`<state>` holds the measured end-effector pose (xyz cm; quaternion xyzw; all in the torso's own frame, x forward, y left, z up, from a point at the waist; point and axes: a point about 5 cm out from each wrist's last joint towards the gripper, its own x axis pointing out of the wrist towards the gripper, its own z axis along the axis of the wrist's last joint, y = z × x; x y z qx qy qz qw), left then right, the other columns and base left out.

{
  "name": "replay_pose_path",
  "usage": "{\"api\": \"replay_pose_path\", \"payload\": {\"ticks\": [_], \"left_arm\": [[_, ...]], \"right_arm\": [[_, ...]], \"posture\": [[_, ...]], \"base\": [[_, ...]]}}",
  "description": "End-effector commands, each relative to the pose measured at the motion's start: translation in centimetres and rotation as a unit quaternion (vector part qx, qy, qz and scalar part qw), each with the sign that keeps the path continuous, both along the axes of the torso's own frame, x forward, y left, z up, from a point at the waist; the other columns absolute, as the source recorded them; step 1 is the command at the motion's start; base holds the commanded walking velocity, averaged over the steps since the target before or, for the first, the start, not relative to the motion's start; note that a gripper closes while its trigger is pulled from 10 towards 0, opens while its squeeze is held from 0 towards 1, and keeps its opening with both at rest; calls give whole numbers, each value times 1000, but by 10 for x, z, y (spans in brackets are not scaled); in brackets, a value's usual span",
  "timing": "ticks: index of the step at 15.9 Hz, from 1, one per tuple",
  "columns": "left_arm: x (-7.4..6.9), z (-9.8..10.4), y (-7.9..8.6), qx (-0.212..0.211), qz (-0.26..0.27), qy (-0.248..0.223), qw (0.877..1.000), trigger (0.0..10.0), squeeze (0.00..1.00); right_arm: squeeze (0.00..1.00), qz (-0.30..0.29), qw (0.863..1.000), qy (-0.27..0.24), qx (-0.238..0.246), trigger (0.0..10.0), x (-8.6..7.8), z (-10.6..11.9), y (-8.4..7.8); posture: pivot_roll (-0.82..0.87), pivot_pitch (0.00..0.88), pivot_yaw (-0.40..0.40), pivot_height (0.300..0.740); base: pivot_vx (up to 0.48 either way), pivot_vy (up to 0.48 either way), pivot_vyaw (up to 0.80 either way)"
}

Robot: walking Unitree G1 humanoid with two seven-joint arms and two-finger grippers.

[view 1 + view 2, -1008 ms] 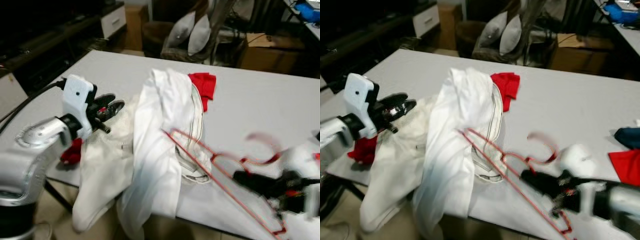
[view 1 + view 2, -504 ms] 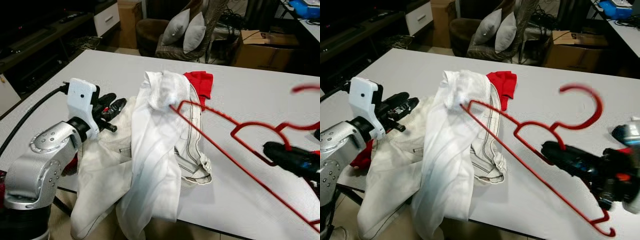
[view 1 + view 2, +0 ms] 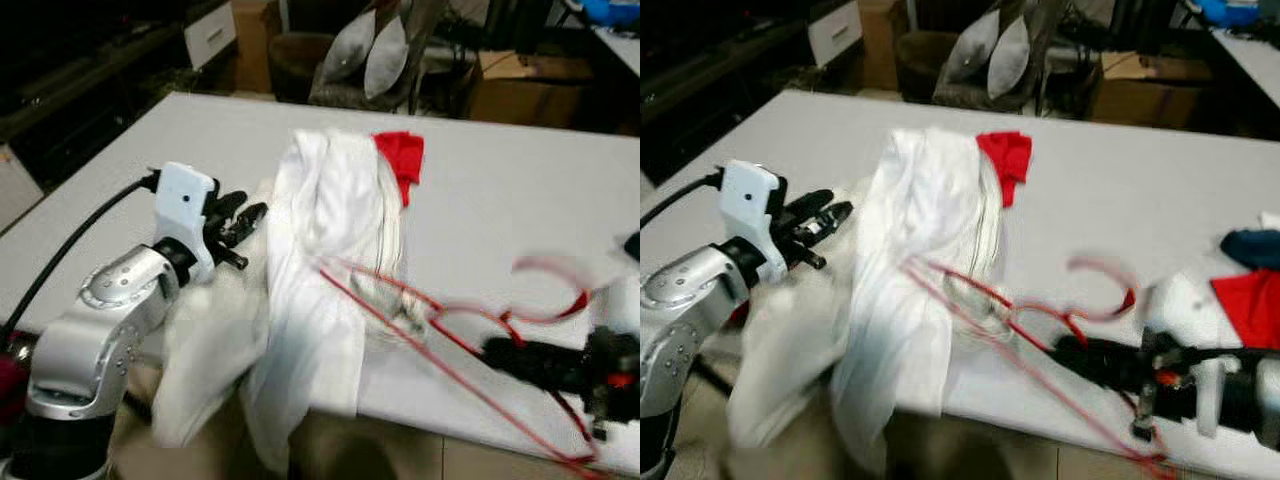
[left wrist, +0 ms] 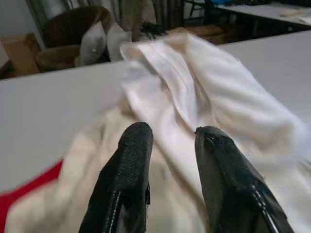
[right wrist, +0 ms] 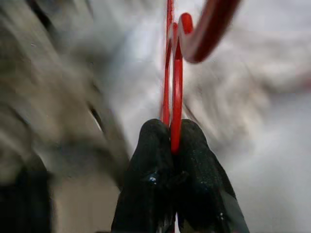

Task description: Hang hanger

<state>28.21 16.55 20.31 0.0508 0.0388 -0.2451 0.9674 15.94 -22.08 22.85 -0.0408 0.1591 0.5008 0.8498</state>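
A red wire hanger (image 3: 470, 335) lies low over the white table (image 3: 500, 180), one arm reaching into the pile of white clothes (image 3: 320, 250). My right gripper (image 3: 505, 352) is shut on the hanger near its neck; in the right wrist view the fingertips (image 5: 172, 145) pinch the red wire (image 5: 176, 92). My left gripper (image 3: 245, 215) hovers at the left side of the white clothes, fingers slightly apart with nothing between them (image 4: 170, 138). The clothes hang over the table's front edge.
A red cloth (image 3: 402, 155) lies behind the white pile. Another red cloth (image 3: 1250, 305) and a dark blue cloth (image 3: 1252, 246) lie at the right. A chair with grey cushions (image 3: 365, 55) and cardboard boxes (image 3: 520, 85) stand beyond the table.
The right gripper has moved the hanger a little sideways, still close to the table. The camera has shifted slightly. The left gripper has stayed by the clothes.
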Motion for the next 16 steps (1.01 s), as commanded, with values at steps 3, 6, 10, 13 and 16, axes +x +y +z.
{"api": "replay_pose_path", "payload": {"ticks": [3, 6, 10, 13, 16], "left_arm": [[0, -2, 5, 11, 8, -1, 1000, 10000, 0], [1, -3, 13, 17, 36, 0, 999, 10000, 0], [-3, -15, 5, 21, 36, 12, 999, 10000, 0], [-10, -44, -9, 17, 45, 17, 999, 10000, 0], [-11, -55, -14, 13, 59, 19, 998, 10000, 0]], "right_arm": [[0, -5, 997, -24, 67, 10000, 2, 13, -9], [0, -105, 991, -74, 31, 10000, 20, 13, -20], [0, -161, 983, -80, 26, 10000, 29, -7, 4], [0, -250, 964, -92, -21, 10000, 38, -48, 24], [0, -337, 936, -93, -36, 10000, 48, -72, 31]], "posture": [[-1, 0, 55, 740], [3, 0, 47, 740], [3, 0, 43, 740], [-2, 0, 35, 740], [-1, 5, 25, 740]], "base": [[-215, 0, 0], [0, 0, 0], [0, 0, 0], [0, 0, 0], [0, -94, 0]]}}
